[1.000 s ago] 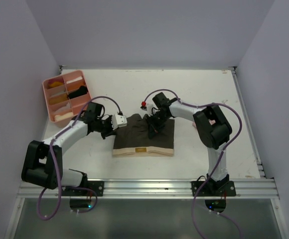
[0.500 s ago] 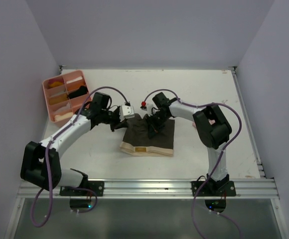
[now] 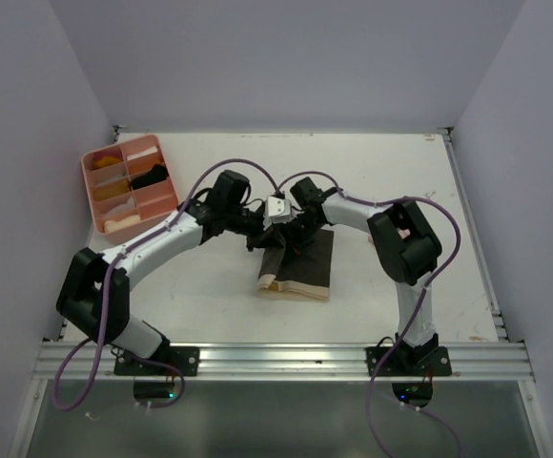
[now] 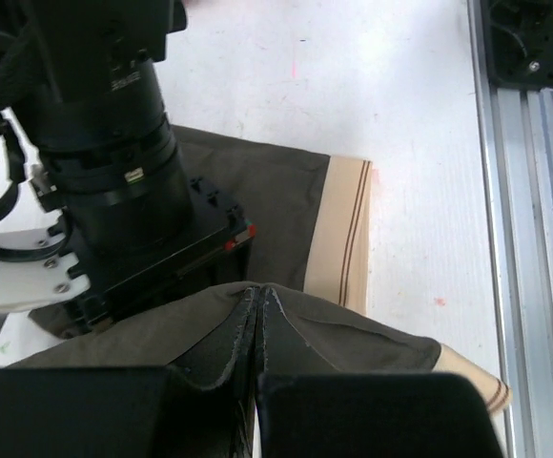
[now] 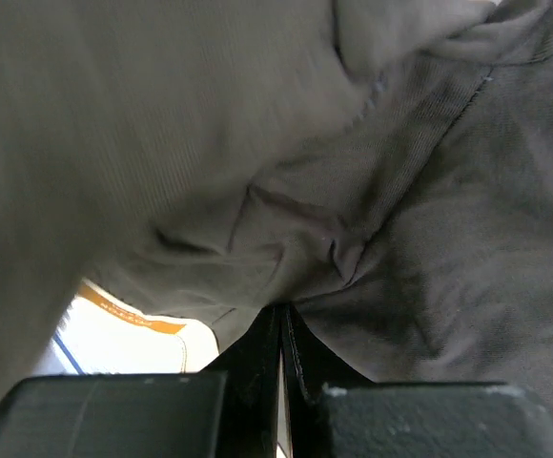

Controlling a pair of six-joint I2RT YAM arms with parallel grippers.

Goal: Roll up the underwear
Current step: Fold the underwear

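Note:
The dark olive-brown underwear (image 3: 305, 265) lies mid-table, its tan waistband (image 3: 289, 286) toward the near edge. My left gripper (image 3: 265, 239) is shut on the garment's left edge and holds that flap lifted and folded over toward the right. In the left wrist view the cloth (image 4: 353, 329) drapes off the closed fingertips of the left gripper (image 4: 259, 291), above the lower layer (image 4: 276, 200). My right gripper (image 3: 294, 242) is shut on a pucker of the same cloth near the far middle. In the right wrist view the right gripper (image 5: 279, 310) pinches the wrinkled fabric (image 5: 419, 219).
A pink compartment tray (image 3: 91, 191) with small folded garments stands at the far left. The right arm's wrist (image 4: 114, 172) sits just beyond my left fingers, the two grippers almost touching. An aluminium rail (image 3: 286, 358) runs along the near table edge.
The left gripper has swept to the right with the underwear's left edge, folding it over so the garment looks narrower. The right gripper has stayed in place.

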